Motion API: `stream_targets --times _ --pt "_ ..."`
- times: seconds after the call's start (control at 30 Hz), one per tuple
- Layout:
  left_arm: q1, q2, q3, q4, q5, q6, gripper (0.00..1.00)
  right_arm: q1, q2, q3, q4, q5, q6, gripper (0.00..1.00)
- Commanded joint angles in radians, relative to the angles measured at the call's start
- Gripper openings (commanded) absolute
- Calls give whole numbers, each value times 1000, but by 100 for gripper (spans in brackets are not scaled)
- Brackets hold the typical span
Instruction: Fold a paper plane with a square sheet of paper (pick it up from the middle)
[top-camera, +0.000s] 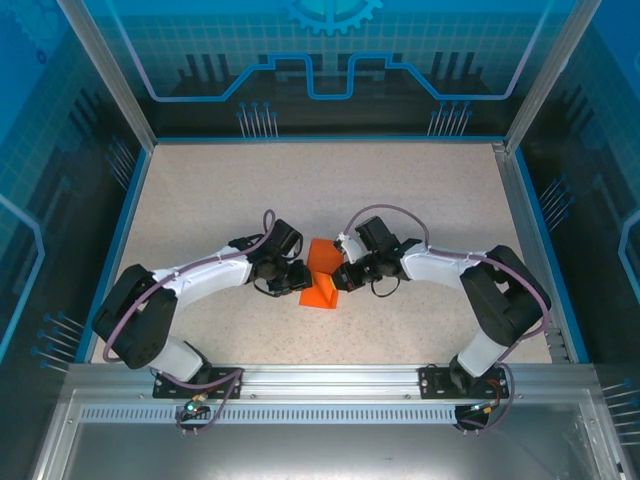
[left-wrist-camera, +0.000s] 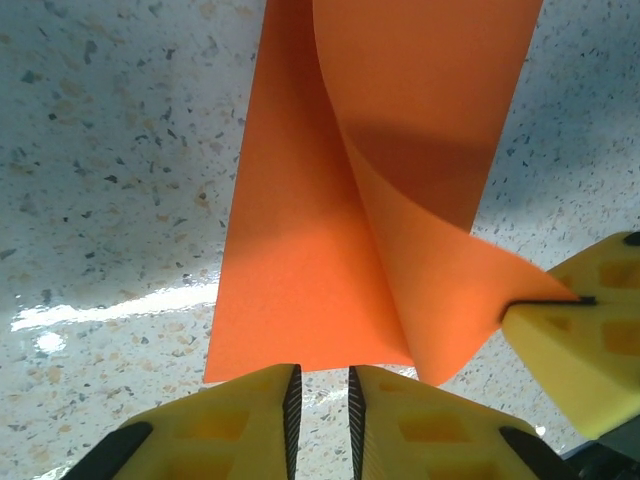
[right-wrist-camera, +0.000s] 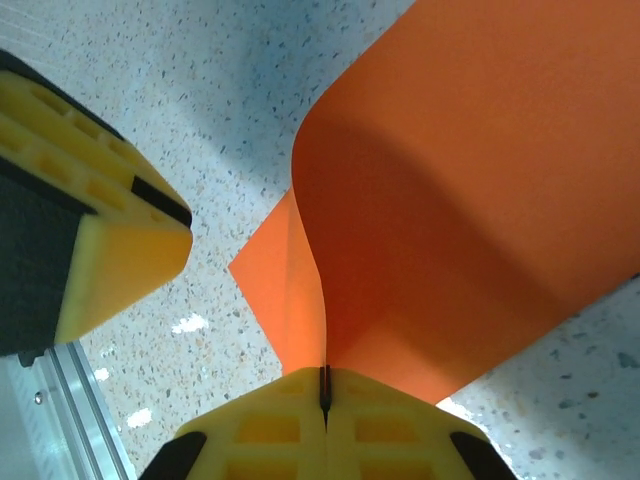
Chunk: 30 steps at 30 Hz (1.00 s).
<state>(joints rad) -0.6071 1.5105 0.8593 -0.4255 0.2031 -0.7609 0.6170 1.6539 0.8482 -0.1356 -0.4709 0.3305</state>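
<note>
The square sheet of paper (top-camera: 322, 272) is bright orange and partly folded, lying at the middle of the table between both arms. My right gripper (right-wrist-camera: 323, 372) is shut on one corner of it, and that flap curls up off the table (right-wrist-camera: 450, 200). In the left wrist view the lifted flap (left-wrist-camera: 440, 260) bends over the flat part (left-wrist-camera: 290, 280) towards the right gripper's fingers (left-wrist-camera: 570, 330). My left gripper (left-wrist-camera: 320, 372) stands at the sheet's near edge, its jaws a narrow gap apart with only table showing between them.
The speckled table (top-camera: 200, 200) is walled by blue panels and aluminium posts (top-camera: 110, 80). A metal rail (top-camera: 320, 378) runs along the near edge by the arm bases. The two grippers (top-camera: 297, 278) (top-camera: 345, 275) are close together over the paper.
</note>
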Motion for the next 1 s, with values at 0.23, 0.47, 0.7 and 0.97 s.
stream_targets --times 0.23,0.47,0.7,0.97 --pt "-13 26 -1 19 -2 -8 20 -22 71 96 -109 40 -71 0" --pt "-13 27 -2 14 -11 -8 20 -20 82 121 -162 69 -94 1" --pt "-20 34 -2 17 -9 -10 20 -18 113 159 -221 95 -113 2" --pt "-28 51 1 19 -10 -11 19 -7 139 196 -248 129 -116 2"
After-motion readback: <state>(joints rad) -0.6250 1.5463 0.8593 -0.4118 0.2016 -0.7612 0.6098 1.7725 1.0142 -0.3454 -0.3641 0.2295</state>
